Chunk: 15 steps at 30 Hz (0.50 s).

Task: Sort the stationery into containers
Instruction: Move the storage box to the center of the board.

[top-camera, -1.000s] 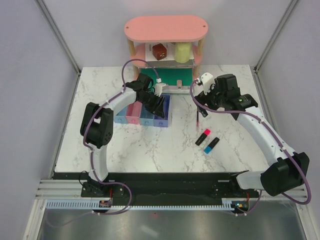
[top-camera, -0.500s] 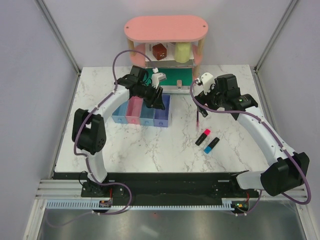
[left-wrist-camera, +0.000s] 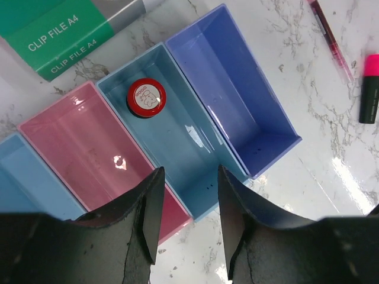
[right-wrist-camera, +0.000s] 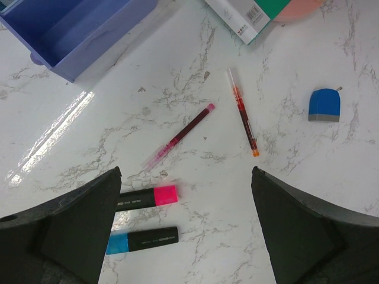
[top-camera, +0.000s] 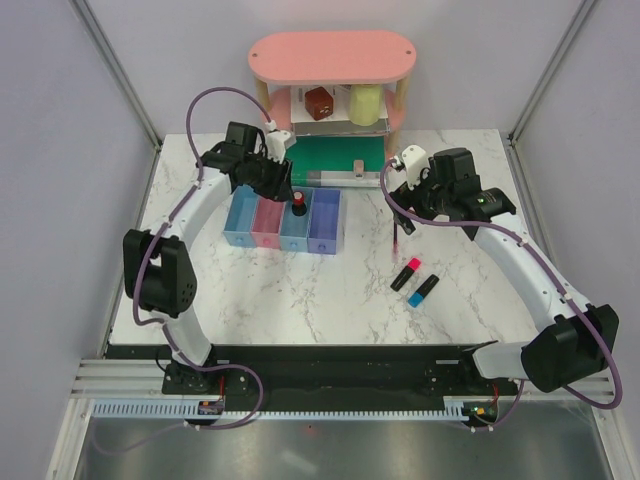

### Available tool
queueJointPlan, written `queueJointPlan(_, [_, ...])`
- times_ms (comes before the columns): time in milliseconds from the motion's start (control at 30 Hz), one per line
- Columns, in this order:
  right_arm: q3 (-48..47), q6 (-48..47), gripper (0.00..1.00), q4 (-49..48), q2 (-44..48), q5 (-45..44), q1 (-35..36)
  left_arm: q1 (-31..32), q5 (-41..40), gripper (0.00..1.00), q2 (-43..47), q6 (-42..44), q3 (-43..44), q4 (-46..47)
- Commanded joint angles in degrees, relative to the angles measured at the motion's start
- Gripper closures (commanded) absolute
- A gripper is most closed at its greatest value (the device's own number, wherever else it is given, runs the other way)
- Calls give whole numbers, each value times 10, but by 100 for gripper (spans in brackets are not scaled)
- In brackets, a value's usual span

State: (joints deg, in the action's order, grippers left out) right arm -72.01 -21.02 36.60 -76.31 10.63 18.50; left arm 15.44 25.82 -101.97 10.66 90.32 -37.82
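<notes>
The four joined bins [top-camera: 283, 218] stand in a row: light blue [left-wrist-camera: 23, 183], pink [left-wrist-camera: 100, 154], blue [left-wrist-camera: 183, 148] and purple-blue [left-wrist-camera: 237, 89]. The red-black round piece [left-wrist-camera: 146, 97] lies in the blue bin, and also shows in the top view [top-camera: 298, 200]. My left gripper [left-wrist-camera: 189, 236] is open and empty, above the far end of the bins. My right gripper [right-wrist-camera: 185, 174] is wide open and empty above the pink-ended highlighter [right-wrist-camera: 145, 198], the blue-ended highlighter [right-wrist-camera: 142, 239], a thin red pen [right-wrist-camera: 243, 112], a second darker pen [right-wrist-camera: 177, 136] and the small blue piece [right-wrist-camera: 324, 105].
The flat green book [top-camera: 340, 155] lies behind the bins, under the pink two-tier shelf [top-camera: 332, 60] with a brown and a yellow object. The highlighters [top-camera: 413, 280] lie on the marble table right of the bins.
My left gripper has drawn back to the left, off the blue bin. The red-black round piece now shows lying in that bin. The right arm has not moved.
</notes>
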Motion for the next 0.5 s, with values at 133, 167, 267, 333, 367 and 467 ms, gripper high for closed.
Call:
queueJointPlan(133, [-4,3,2,-15,15,5,-1,6,-53,52,-26,12,-16,13])
queueJointPlan(167, [-4,3,2,-15,15,5,-1,6,-64,52,-31,14,-19,15])
queueJointPlan(267, [-4,3,2,-14,18,4,-1,5,-82,52,-38,22,-26,18])
queueJointPlan(333, [-4,3,2,-14,19,5,-1,5,-87,52,-38,24,-34,21])
queueJointPlan(367, [-4,3,2,-15,20,4,-1,4,-88,52,-38,26,-37,21])
queueJointPlan(467, [-2,3,2,-15,20,4,-1,0,-93,52,-34,31,-51,28])
